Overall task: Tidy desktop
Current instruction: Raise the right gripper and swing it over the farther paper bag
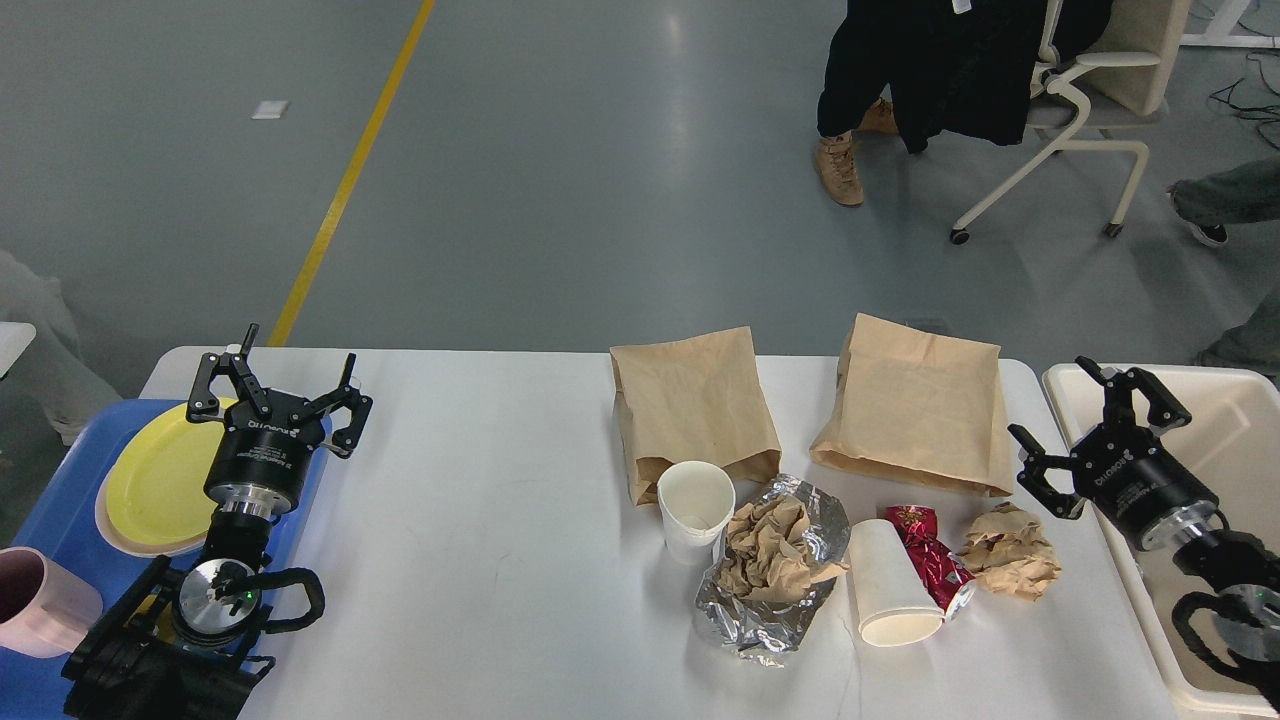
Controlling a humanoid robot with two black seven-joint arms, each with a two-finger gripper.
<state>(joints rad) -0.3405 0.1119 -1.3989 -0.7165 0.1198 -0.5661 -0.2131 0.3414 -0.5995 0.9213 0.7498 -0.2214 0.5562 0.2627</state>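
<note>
Three cups (694, 508), two paper bags (694, 408)

Matt paper bags (693, 412); crinkly shiny foil (760, 610); smooth desktop (480, 530)

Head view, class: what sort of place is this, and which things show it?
Probably a robot lab or test hall: a bare grey floor with a yellow line, a wheeled office chair, and a white desktop staged with paper bags and cups.
</note>
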